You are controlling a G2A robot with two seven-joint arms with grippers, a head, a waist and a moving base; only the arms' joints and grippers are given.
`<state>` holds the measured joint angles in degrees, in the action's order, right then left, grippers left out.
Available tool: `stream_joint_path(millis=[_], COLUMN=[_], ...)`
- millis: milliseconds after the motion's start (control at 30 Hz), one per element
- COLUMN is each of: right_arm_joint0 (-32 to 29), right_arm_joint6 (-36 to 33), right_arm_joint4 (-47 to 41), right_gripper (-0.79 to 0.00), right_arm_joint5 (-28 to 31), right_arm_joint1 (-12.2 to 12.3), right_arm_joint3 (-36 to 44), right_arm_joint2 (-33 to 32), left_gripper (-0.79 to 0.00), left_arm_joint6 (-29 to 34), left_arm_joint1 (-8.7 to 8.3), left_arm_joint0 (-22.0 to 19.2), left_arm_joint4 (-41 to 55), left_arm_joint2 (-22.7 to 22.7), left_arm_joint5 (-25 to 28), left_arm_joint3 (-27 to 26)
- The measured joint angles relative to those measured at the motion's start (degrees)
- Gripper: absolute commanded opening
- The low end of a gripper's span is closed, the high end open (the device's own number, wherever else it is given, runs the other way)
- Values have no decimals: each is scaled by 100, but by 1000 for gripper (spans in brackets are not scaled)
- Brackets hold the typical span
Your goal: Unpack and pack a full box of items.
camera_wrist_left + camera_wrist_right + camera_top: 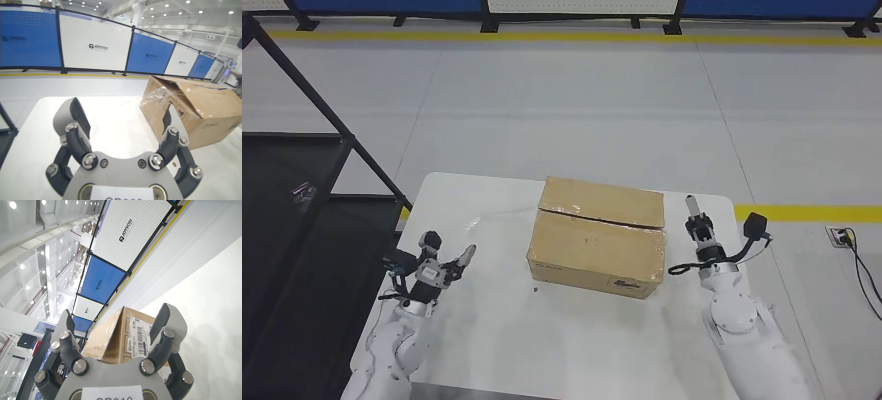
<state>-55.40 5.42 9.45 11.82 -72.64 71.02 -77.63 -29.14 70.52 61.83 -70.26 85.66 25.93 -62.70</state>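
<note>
Box (597, 236): flaps down, mid-table (492, 330), nearer the far edge.
Left fingers (79, 115): spread wide, empty, near the table's left edge.
Right fingers (160, 321): spread wide, empty, beside the box's right end.

The box (597, 237) sits on the table (492, 330), near the middle and close to the far edge. The left gripper (450, 248) is over the table left of the box, apart from it. The right gripper (692, 205) is just beside the box's right end. A fence (94, 43) stands far behind the table.
</note>
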Motion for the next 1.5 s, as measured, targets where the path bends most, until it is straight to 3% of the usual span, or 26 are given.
stream_joint_path(millis=[167,533,833,1133,1500], right_arm_joint0=[18,1196,1563,1474,961], right_arm_joint6=[-55,-421,-813,-1266,-1558], right_arm_joint4=[-265,-1306,-1575,-1506,-1185], right_gripper=[0,0,0,0,0], right_arm_joint5=[-34,440,802,1040,1063], right_arm_joint1=[-28,-339,-458,-422,-314], right_arm_joint3=[-77,-1692,-2303,-2272,-1589], right_arm_joint2=[-18,564,689,562,326], left_gripper=[0,0,0,0,0], left_arm_joint6=[379,766,554,354,250], left_arm_joint1=[90,203,327,345,252], left_arm_joint0=[-179,-764,-1003,-1027,-718], left_arm_joint4=[25,-550,-884,-1096,-1214], left_arm_joint2=[-278,-961,-1544,-1744,-1557], left_arm_joint5=[-720,-834,-747,-488,-384], left_arm_joint3=[69,478,681,685,255])
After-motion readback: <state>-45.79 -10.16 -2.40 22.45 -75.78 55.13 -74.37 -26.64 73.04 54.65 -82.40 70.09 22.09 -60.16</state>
